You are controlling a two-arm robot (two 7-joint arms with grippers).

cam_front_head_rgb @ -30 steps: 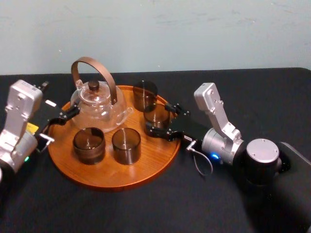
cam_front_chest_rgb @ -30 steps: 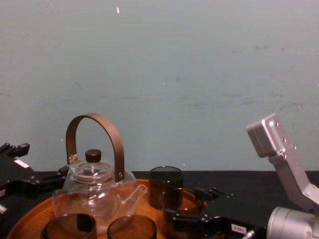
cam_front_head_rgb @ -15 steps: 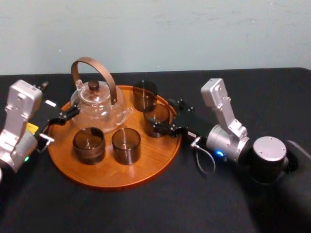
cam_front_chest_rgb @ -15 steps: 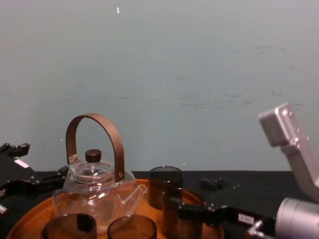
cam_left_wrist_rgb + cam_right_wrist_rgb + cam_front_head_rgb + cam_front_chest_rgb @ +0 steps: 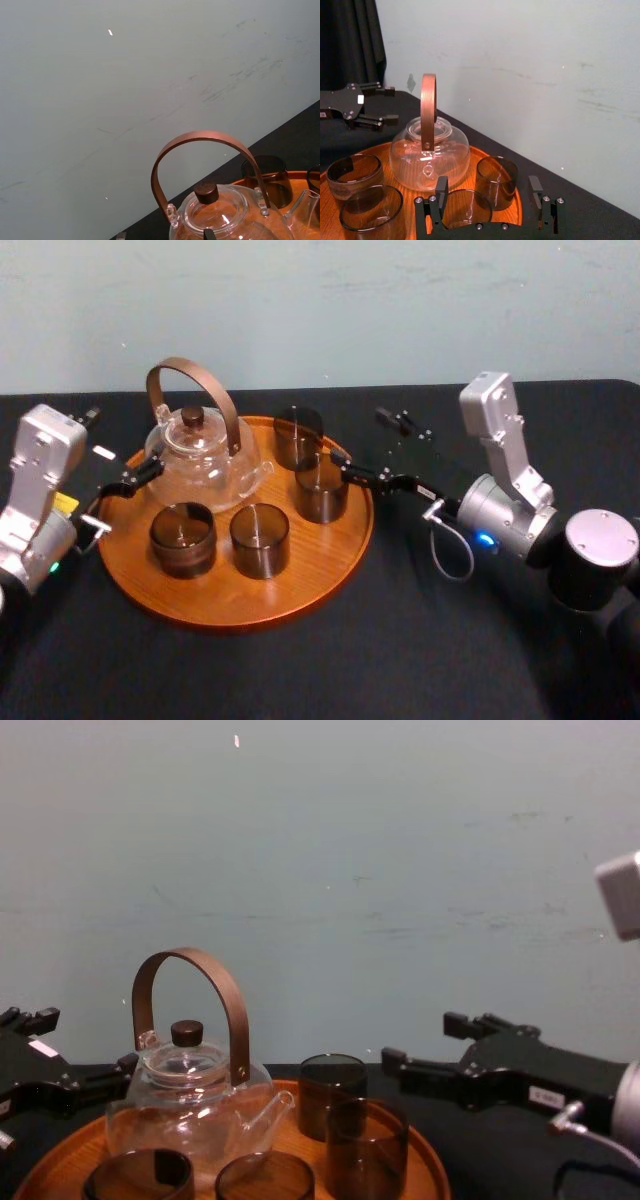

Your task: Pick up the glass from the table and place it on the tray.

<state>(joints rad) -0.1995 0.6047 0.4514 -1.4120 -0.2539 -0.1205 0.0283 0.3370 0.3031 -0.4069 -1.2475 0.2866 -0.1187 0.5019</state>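
Head view: glass (image 5: 322, 488) stands upright on the tray (image 5: 300, 570), right-hand part of it, near the rim. Dark tinted, looks empty. Nothing grips it.

Back glass (image 5: 298, 435) sits just behind it; can't tell if they touch. Two front glasses (image 5: 260, 538) stand side by side nearer the robot, apart from it. Teapot (image 5: 205, 455), clear body with a brown hoop handle, is on the tray's left half. Tray rests on the black counter (image 5: 450, 640).

Right gripper (image 5: 360, 440) hovers just off the tray's right rim, over the counter, fingers spread wide and pointing at the glass, not touching it. The nearer fingertip is close to the rim beside the glass. Chest view: same gripper (image 5: 416, 1040) sits to the right of the glass (image 5: 365, 1150) and higher than its rim, with clear air between them. Right wrist view: the glass (image 5: 467, 207) lies low between the two spread fingers (image 5: 441, 186).

Left gripper (image 5: 130, 498) is parked at the tray's left edge next to the teapot. Right wrist view shows it (image 5: 395, 104) with fingers apart, holding nothing.
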